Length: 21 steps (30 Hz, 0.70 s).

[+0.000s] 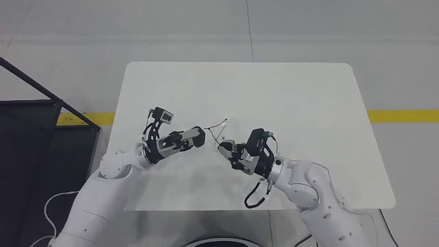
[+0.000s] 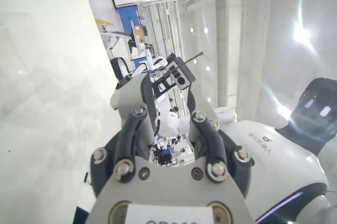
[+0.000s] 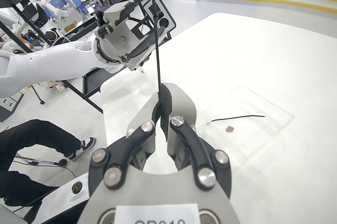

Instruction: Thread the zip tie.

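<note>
Our right gripper is closed tight on the zip tie, while our left gripper is partly open and empty.

Arms angled inward, left claw and right claw near each other, only the right one clamped.

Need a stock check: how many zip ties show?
2. One zip tie pinched in the right gripper; a second zip tie lying on the table. Others may be hidden.
</note>
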### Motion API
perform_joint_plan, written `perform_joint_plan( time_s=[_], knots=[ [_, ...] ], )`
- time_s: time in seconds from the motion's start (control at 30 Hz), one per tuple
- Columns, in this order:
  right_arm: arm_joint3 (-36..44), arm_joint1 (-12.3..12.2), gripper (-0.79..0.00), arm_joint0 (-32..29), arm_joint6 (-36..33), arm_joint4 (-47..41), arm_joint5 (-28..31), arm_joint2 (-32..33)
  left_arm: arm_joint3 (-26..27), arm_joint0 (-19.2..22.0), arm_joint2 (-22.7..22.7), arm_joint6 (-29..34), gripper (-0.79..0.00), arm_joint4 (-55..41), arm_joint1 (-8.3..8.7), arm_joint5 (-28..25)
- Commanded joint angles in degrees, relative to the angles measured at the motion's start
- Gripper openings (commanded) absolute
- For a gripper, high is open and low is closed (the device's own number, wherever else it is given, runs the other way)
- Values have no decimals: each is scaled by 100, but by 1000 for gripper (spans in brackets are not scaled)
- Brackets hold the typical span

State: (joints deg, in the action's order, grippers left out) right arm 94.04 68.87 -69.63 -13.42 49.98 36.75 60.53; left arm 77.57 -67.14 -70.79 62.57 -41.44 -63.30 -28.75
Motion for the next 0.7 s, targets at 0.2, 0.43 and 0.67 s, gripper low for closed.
perform_joint_plan(
  time_s=[0.2,0.43,0.67],
  knots=[
    [29,-1,-785,-2,23,116,-12,-36,-156,119,76,78,-489,-131,-41,117],
    [18,-2,-785,4,43,152,-8,-56,-249,180,115,83,-646,-128,-71,92],
    [-2,-7,-785,22,30,192,32,-66,-292,214,127,66,-597,-142,-97,83]
  ],
)
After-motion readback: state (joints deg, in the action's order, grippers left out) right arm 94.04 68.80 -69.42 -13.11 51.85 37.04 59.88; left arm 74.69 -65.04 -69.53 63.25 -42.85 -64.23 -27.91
